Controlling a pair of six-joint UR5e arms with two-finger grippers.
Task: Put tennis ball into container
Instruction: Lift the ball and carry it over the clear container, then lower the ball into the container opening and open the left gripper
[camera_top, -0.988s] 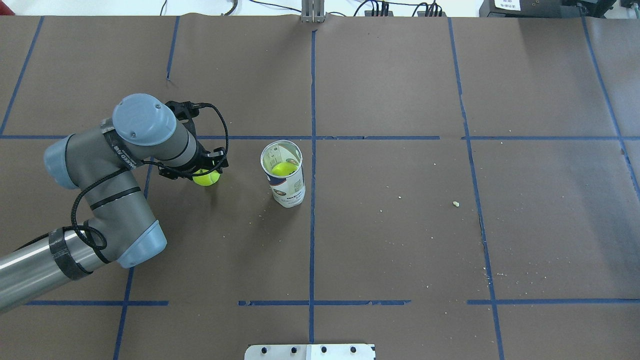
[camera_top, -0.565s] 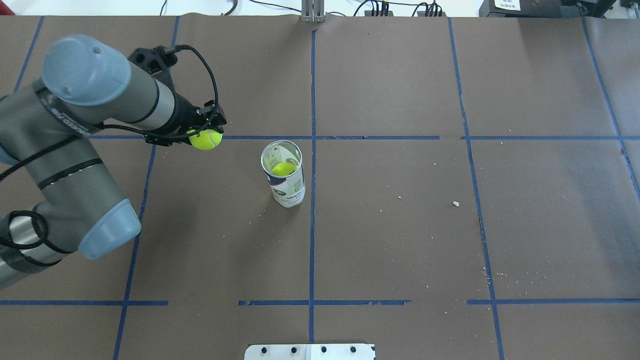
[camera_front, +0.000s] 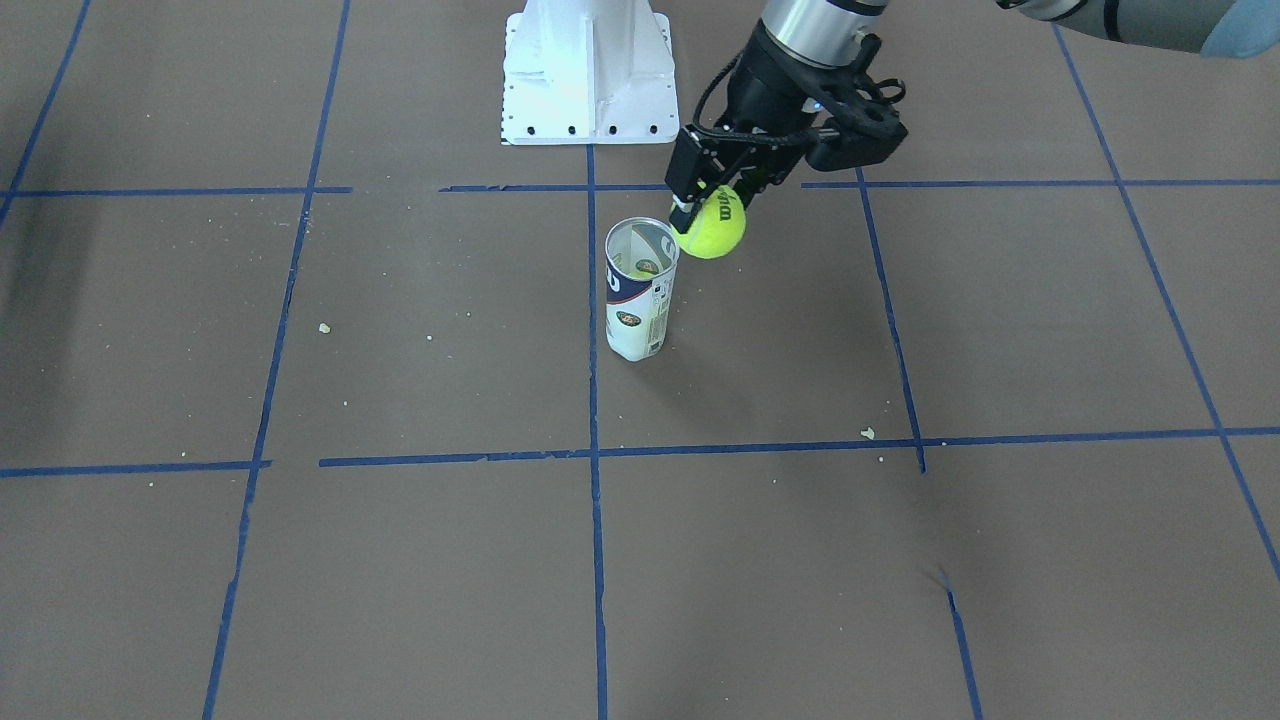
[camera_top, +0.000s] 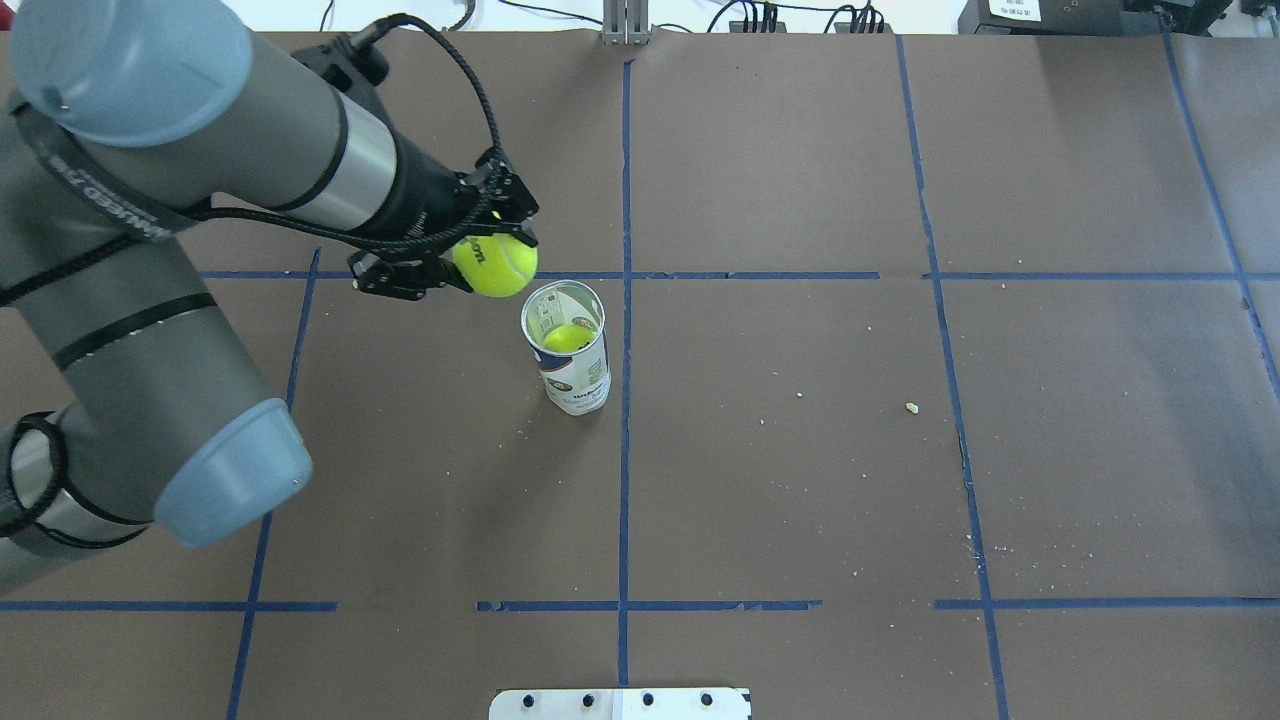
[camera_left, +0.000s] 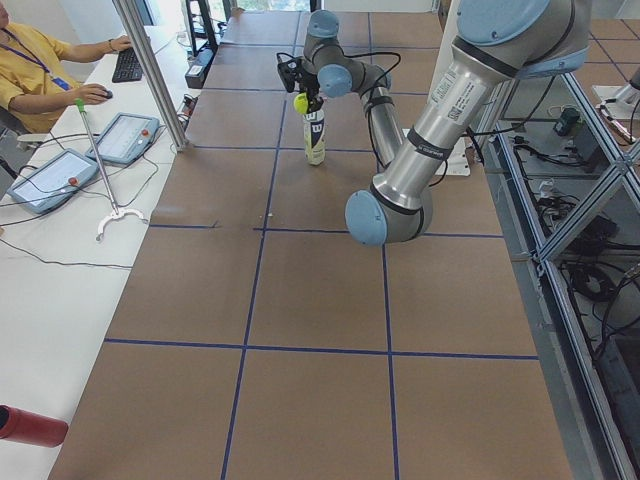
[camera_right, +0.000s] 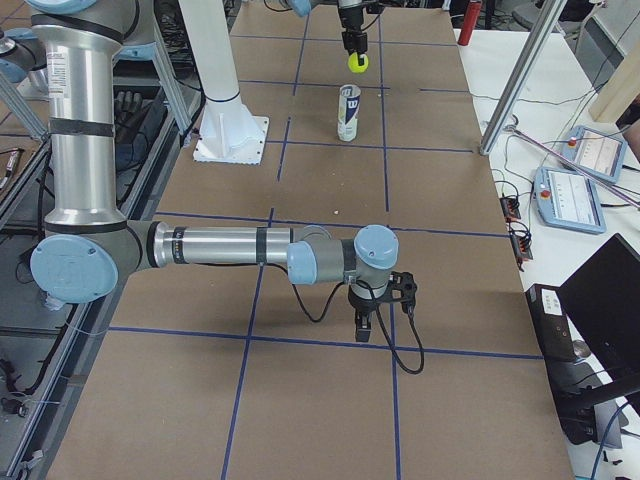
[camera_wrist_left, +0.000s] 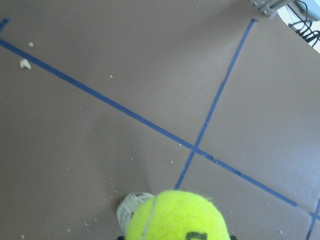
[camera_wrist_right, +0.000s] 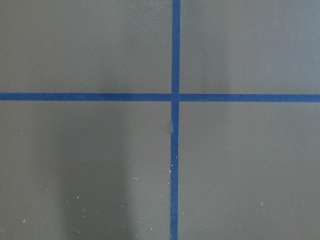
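Clamping the tennis ball (camera_top: 497, 270) between the left gripper (camera_top: 487, 250) fingers, left of centre in the overhead view, hovering just beside the upright container's (camera_top: 575, 385) open rim. Showing black "Wilson" lettering on the ball. Holding a second yellow ball (camera_top: 568, 338) inside the tube. Leaving open brown table (camera_top: 800, 200) all round, crossed by blue tape lines (camera_top: 624, 480) and dotted with crumbs (camera_top: 911, 407). Hanging low at the exterior right view's centre, the right gripper (camera_right: 366, 322), fingers wide open.

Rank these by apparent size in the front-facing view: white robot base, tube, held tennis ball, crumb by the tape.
1. white robot base, partly cropped
2. tube
3. tennis ball, raised nearer the camera, so probably slightly flattered
4. crumb
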